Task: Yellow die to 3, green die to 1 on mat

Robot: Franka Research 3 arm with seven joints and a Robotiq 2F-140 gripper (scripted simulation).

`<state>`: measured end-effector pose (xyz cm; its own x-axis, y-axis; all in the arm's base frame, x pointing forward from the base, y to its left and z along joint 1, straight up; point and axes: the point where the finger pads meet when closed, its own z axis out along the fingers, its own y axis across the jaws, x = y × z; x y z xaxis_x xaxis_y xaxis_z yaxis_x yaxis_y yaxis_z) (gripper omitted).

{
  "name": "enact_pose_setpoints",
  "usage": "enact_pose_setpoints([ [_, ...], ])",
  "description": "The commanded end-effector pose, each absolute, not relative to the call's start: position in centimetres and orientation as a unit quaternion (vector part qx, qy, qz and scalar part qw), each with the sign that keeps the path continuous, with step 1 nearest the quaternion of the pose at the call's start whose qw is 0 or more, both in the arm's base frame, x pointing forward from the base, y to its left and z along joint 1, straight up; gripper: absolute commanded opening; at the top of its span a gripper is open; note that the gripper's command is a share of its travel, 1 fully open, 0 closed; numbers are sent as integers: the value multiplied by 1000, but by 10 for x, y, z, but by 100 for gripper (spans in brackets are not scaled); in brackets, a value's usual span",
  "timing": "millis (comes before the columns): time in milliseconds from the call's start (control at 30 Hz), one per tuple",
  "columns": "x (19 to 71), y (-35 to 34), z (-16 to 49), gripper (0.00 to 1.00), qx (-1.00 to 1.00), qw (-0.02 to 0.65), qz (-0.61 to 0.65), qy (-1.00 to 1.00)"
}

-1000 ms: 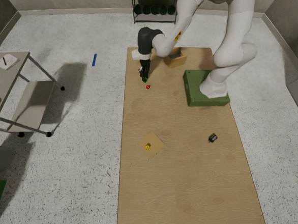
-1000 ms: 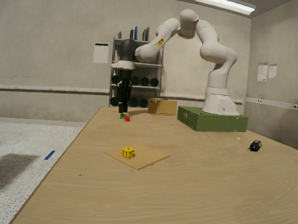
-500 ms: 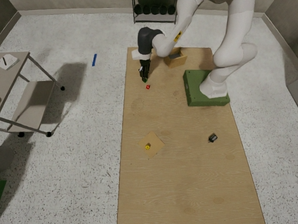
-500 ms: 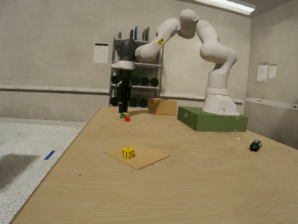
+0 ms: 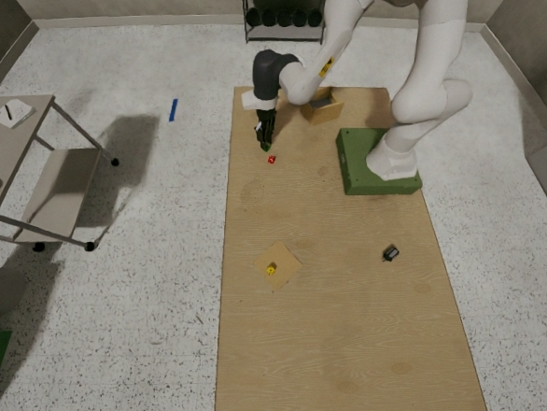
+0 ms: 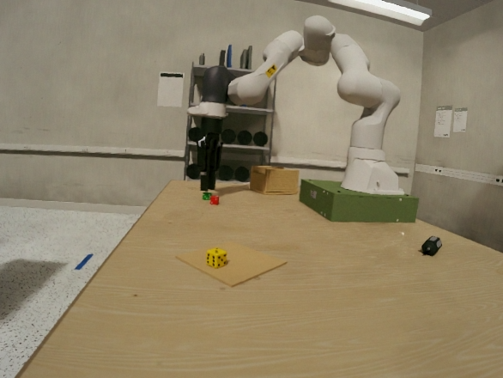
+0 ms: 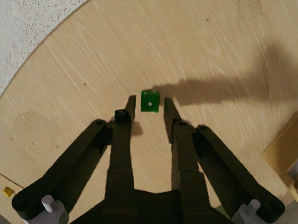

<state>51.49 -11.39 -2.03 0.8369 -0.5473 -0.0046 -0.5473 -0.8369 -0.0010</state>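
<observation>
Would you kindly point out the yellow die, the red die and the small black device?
yellow die point(image 5: 271, 270) point(image 6: 216, 258) point(image 7: 8, 191): top, exterior and wrist views, its body
red die point(image 5: 272, 160) point(image 6: 215, 200): top and exterior views, its body
small black device point(image 5: 391, 253) point(image 6: 431, 246): top and exterior views, its casing
</observation>
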Motion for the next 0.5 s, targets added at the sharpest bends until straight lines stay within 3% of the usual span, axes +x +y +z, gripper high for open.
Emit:
enact_pose_setpoints([
  [0,514,-114,-20,32,-958,1,2,288],
  [467,514,-114,-30,32,-958,1,2,288],
])
